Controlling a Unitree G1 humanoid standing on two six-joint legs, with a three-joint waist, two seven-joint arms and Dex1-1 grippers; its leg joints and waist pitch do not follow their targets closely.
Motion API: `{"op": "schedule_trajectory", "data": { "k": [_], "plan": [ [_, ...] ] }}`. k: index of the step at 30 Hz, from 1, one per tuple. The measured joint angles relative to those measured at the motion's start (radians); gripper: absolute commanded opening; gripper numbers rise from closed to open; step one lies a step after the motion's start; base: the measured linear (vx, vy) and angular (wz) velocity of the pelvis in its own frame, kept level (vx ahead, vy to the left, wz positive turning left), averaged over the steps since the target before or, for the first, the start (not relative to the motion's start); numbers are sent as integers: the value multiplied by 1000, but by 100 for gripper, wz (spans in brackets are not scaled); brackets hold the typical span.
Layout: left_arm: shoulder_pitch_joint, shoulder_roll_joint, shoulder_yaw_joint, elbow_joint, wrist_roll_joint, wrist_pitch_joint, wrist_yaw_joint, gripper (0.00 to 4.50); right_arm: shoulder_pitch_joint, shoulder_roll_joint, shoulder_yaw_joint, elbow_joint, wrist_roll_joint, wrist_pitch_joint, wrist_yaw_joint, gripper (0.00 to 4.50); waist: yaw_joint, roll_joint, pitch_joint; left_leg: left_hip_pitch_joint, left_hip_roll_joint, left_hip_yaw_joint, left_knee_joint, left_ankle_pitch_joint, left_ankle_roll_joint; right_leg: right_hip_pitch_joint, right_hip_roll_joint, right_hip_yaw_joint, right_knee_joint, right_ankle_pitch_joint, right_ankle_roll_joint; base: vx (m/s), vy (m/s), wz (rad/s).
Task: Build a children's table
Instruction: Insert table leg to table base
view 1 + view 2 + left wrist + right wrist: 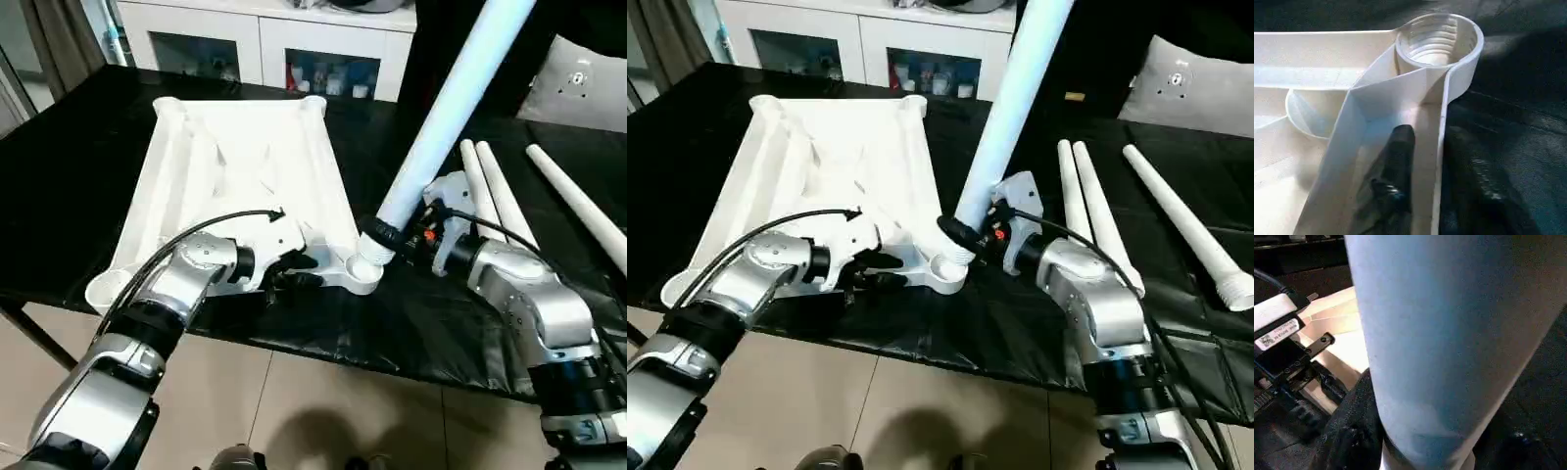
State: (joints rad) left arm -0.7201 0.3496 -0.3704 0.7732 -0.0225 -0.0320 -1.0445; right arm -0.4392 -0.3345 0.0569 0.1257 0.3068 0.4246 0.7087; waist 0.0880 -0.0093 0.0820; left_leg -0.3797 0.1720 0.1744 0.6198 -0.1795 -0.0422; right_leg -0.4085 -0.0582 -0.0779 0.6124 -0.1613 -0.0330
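A black finger (1396, 171) is lying inside the white top's (1327, 54) rim channel. A round threaded corner socket (1437, 36) is sitting just beyond, over the black bench (1508, 122).

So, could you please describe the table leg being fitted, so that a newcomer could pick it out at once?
On the black-covered work table lies the white table top, ribbed underside up. At its near corner by the robot's right arm, one leg is tilted just over the corner socket, held by the right gripper. The other three legs lie flat beside it.
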Motion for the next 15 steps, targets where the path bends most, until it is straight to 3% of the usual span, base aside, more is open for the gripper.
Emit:
{"op": "schedule_trajectory", "data": {
  "k": [7, 15],
  "plan": [
    [-10, -3, -4, 29, 32, -36, -15, 29, 0, 1, 17, 6, -8, 0, 12, 191, 0, 0, 0, 5, 0, 0, 0, 0, 0, 4, 0, 0, 0, 0, 0, 0, 0, 0],
    [-25, 6, -25, 27, 65, -61, -50, 2, -3, 1, 39, 15, -24, 3, 20, 191, -4, 0, 0, 8, 0, 0, -2, 0, 0, 6, 0, 0, -2, 0, 1, 0, 0, 0]
  ]
}}
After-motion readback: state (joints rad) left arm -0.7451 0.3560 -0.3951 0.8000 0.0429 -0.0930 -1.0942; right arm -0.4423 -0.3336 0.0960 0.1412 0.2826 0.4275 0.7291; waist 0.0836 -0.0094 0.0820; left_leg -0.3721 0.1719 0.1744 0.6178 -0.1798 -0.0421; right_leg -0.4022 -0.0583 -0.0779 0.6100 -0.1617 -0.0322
